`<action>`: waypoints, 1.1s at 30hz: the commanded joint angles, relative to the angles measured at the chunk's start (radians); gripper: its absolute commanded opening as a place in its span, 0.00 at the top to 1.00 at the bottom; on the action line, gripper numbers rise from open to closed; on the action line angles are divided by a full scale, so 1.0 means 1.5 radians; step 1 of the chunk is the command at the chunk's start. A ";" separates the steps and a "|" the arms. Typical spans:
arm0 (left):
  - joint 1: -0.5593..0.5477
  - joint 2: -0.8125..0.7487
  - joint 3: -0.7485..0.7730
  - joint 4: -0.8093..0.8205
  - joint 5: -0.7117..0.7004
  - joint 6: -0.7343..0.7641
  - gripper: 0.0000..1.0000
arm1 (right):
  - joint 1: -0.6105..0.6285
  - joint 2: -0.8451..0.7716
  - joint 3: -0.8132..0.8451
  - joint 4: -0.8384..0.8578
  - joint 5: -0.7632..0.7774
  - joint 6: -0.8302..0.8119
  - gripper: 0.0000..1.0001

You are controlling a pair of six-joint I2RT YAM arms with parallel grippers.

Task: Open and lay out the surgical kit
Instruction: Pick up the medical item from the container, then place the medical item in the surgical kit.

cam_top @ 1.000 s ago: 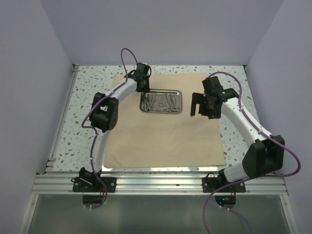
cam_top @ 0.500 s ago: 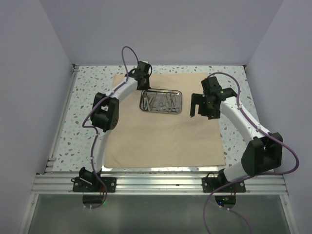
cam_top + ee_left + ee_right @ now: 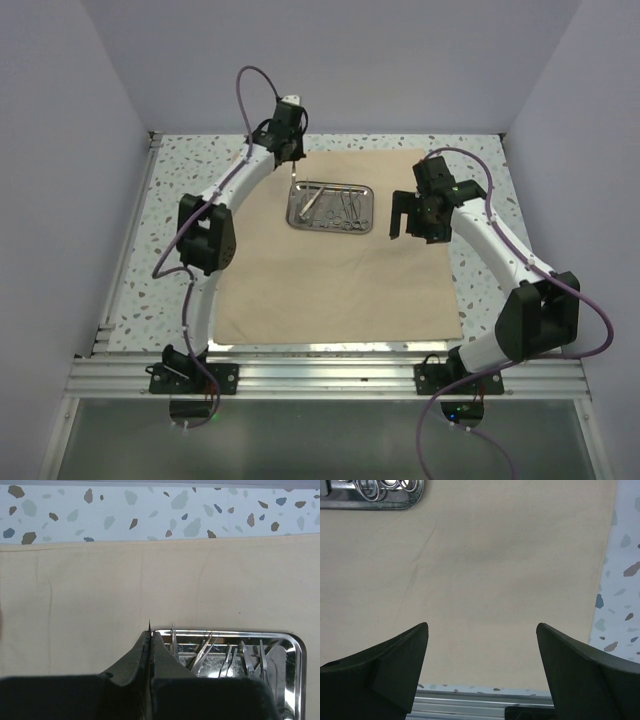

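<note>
The beige cloth wrap [image 3: 330,275] is spread flat on the terrazzo table [image 3: 135,260]. The steel tray [image 3: 331,222] is set on the wrap's far half, its long axis running left to right. Several slim instruments [image 3: 340,205] are seen inside it, most lying near-to-far across the tray and one on a diagonal. Ring handles [image 3: 380,487] are visible at the tray's near side.

The left gripper [image 3: 150,636] is held above the tray's far-left corner. Its fingers are pressed together on a slim steel instrument [image 3: 149,626], of which a length is seen hanging down below, in line with the fingers. The right gripper [image 3: 481,627] is held over bare cloth to the right of the tray, its fingers spread wide and gripping nothing.
</note>
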 commanded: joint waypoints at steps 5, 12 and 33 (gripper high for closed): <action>-0.014 -0.233 -0.151 0.005 0.017 -0.044 1.00 | 0.002 -0.031 0.004 0.013 0.009 -0.022 0.07; -0.164 -0.338 -0.381 0.033 0.037 -0.176 1.00 | -0.009 -0.084 0.040 -0.032 0.049 0.004 0.08; -0.418 -0.297 -0.506 0.004 -0.065 -0.477 1.00 | -0.011 -0.314 -0.054 -0.164 0.085 0.061 0.11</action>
